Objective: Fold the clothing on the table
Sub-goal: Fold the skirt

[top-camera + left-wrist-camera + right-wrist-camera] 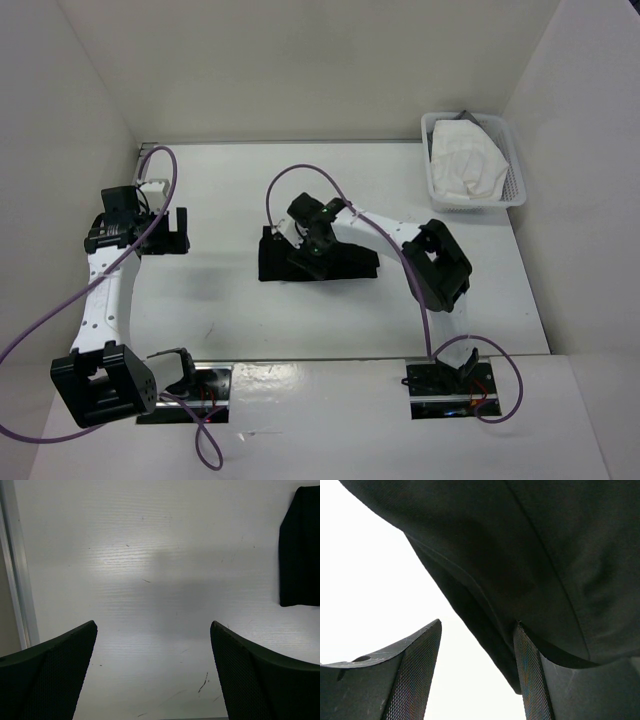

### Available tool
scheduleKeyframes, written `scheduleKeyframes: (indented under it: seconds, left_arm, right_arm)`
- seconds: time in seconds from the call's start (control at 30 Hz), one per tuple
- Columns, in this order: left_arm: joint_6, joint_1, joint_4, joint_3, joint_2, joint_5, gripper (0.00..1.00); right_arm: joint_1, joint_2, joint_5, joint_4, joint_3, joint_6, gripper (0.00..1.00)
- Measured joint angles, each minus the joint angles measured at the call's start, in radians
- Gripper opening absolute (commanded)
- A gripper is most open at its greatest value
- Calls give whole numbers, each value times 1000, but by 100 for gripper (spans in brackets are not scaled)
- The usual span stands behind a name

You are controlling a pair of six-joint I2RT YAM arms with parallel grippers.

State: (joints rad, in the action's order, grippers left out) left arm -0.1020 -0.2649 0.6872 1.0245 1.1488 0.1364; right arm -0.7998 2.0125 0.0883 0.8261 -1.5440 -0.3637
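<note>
The black clothing (275,262) lies bunched in a compact, roughly rectangular heap at the middle of the white table (230,310). My right gripper (312,250) is down on top of it. In the right wrist view the gripper (478,624) is open, bare table shows between the jaws, and the clothing (520,540) lies beneath the tip of the right finger (532,680). My left gripper (175,232) is wide open over bare table at the left, holding nothing (153,625). A corner of the clothing (300,550) shows at the far right of that view.
A small white mesh basket (515,190) with a white cloth (465,165) in it stands at the back right corner. White walls enclose the table on three sides. The metal edge strip (15,580) runs close to my left gripper.
</note>
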Motion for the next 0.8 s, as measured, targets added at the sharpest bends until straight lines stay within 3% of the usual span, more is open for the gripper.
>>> scheduleKeyframes:
  seconds: [0.8]
  left_arm:
    - [-3, 0, 0, 0, 0, 18, 100]
  right_arm:
    - [-39, 88, 64, 44, -24, 11, 64]
